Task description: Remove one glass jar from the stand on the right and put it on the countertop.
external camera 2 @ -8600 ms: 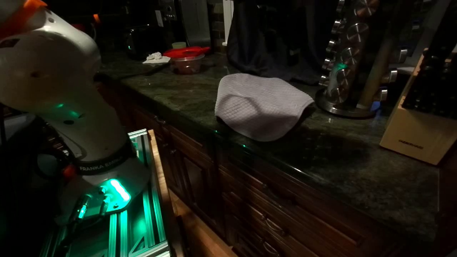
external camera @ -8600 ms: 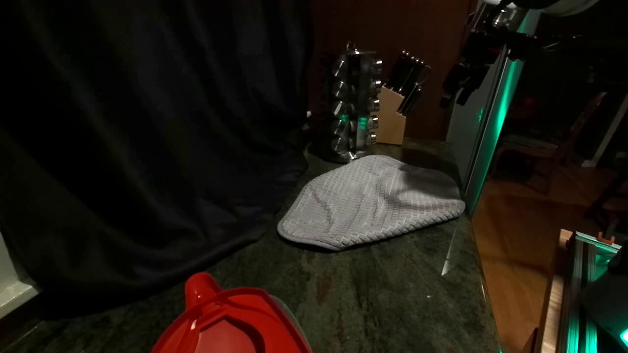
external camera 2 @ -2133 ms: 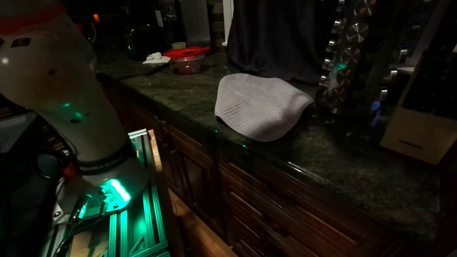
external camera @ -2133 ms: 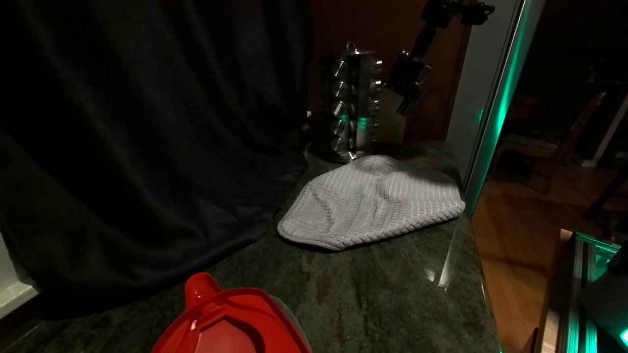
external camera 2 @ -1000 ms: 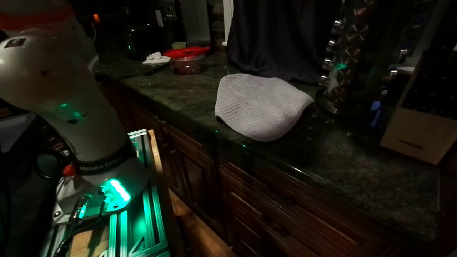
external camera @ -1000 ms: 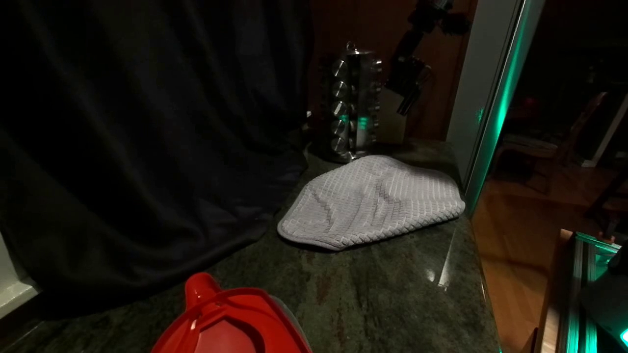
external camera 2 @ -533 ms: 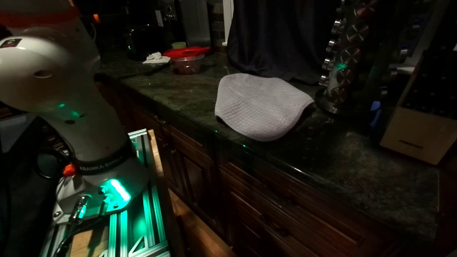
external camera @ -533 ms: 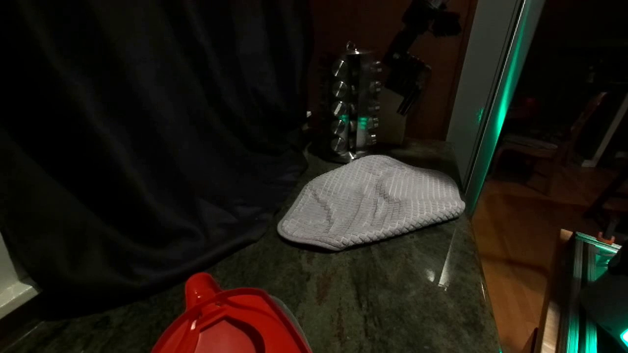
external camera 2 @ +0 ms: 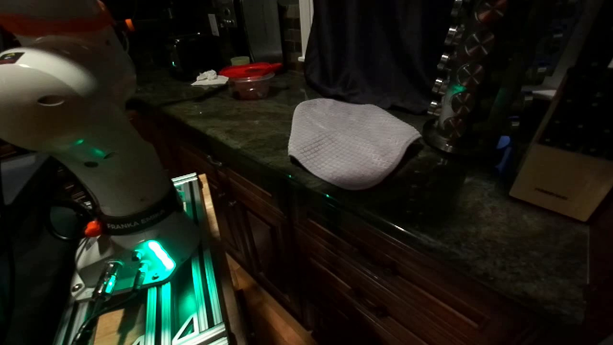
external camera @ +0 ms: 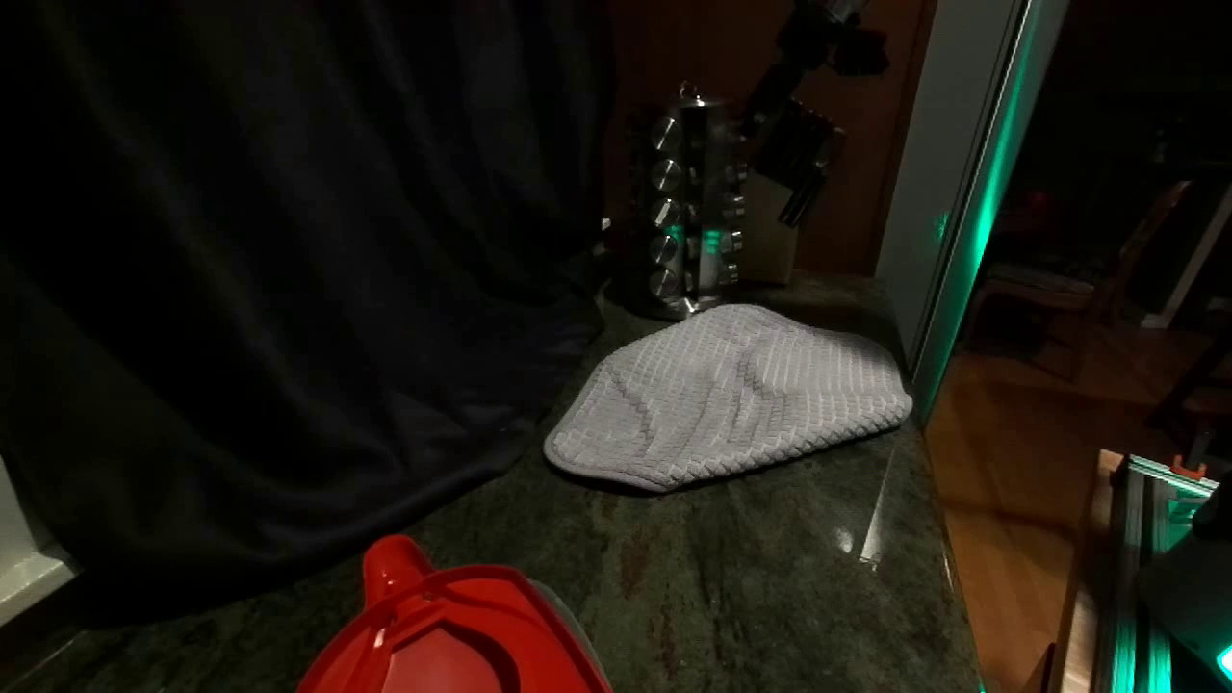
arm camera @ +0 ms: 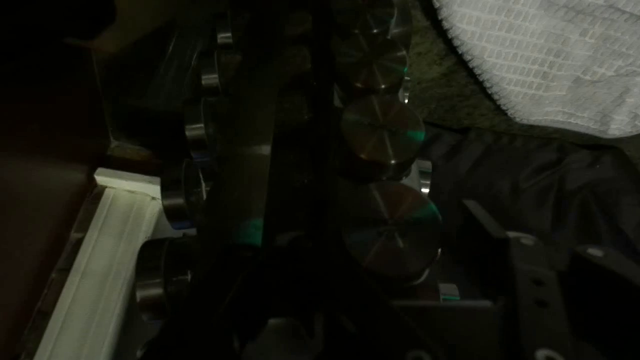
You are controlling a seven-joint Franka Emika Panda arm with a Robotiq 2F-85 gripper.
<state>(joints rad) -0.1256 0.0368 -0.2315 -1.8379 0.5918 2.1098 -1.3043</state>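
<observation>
Just in front of the tool (external camera: 757,115): the stand (external camera: 695,207).

In an exterior view, the top edge is cutting off the stand (external camera 2: 447,111) and the right edge is cropping the knife block (external camera 2: 555,177); in an exterior view, the bottom edge is truncating the red lid (external camera: 457,616). Deep shadow is dimming the partly open pincer (external camera: 756,114), making its contact with the stand indeterminable. In the wrist view, jar lids (arm camera: 391,232) are largely hiding the bodies behind.
</observation>
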